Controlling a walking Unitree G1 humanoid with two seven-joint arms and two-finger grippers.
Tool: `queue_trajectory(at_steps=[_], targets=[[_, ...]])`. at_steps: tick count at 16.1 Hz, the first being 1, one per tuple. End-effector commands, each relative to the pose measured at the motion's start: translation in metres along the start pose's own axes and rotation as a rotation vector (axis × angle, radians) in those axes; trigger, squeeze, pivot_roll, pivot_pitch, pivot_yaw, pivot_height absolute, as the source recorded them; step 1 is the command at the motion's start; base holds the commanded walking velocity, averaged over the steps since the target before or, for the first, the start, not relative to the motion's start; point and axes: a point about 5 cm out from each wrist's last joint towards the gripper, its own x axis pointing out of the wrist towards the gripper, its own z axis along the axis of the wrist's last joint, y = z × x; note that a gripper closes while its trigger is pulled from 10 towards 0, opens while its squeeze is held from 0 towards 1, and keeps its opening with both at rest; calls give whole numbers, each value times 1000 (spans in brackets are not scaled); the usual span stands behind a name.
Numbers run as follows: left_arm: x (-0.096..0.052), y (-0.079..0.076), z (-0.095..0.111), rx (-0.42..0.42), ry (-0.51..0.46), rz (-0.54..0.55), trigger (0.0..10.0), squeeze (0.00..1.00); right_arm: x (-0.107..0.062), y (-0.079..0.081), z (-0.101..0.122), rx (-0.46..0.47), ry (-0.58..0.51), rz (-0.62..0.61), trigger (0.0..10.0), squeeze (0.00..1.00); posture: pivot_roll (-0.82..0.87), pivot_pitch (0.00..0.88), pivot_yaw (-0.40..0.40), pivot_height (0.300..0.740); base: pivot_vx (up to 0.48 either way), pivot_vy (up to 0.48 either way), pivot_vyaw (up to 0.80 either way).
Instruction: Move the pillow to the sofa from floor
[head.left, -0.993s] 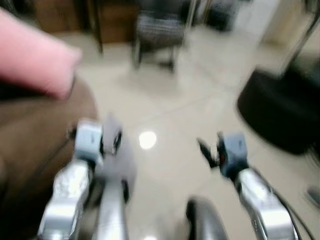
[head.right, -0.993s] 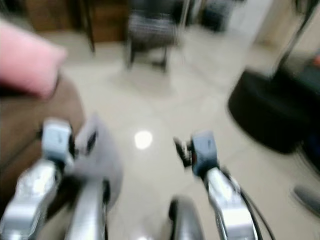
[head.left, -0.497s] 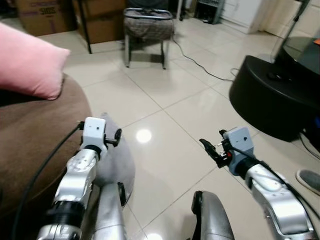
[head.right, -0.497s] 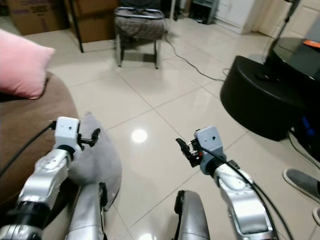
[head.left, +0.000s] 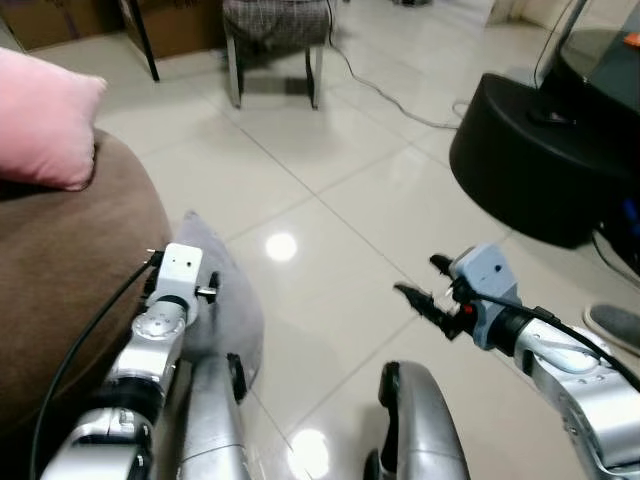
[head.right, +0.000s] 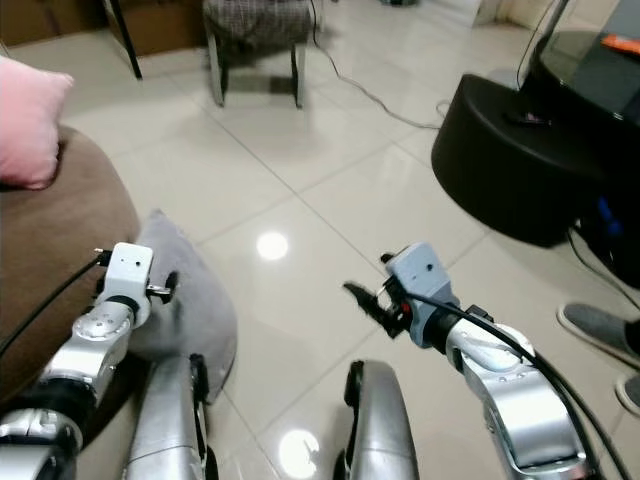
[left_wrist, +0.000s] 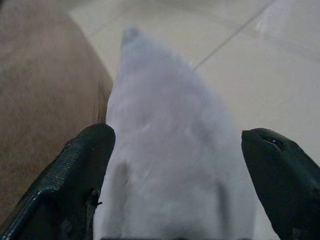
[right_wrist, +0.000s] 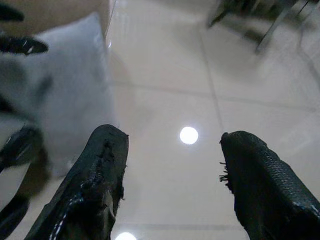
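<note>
Okay, reach step: I see the grey pillow (head.left: 225, 300) on the floor (head.left: 340, 200) against the sofa (head.left: 70, 260), left gripper (left_wrist: 175, 165) spread wide above it, right gripper (right_wrist: 172, 180) open, empty; next I close left, then lift

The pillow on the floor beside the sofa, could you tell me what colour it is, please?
The pillow is plain light grey, clearest in the left wrist view.

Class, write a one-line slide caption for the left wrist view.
Open left gripper reaching towards a soft grey pillow beside the brown sofa.
</note>
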Motion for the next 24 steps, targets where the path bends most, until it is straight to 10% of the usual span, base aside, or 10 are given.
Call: queue_trajectory(at_steps=[1,10,11,12,13,24], targets=[[0,3,-6,28,21,23,10000,0,-3,1,3,-3,7,26,10000,0,-71,161,-70,535,0,0,0],[-7,24,-47,-14,219,82,10000,0,-15,26,13,-8,15,241,10000,0,-64,210,-73,535,0,0,0],[-8,19,-51,-59,232,50,4353,0,-15,27,12,-7,17,245,10000,0,-64,210,-73,535,0,0,0],[-8,16,-53,-79,235,32,941,0,-15,28,12,-9,19,247,10000,0,-64,210,-73,535,0,0,0],[-9,16,-54,-81,236,30,0,0,-14,28,12,-13,20,247,10000,0,-64,210,-73,535,0,0,0],[-9,2,-55,-120,238,-5,0,0,-11,26,12,-12,27,250,10000,0,-52,188,-77,535,0,0,0]])
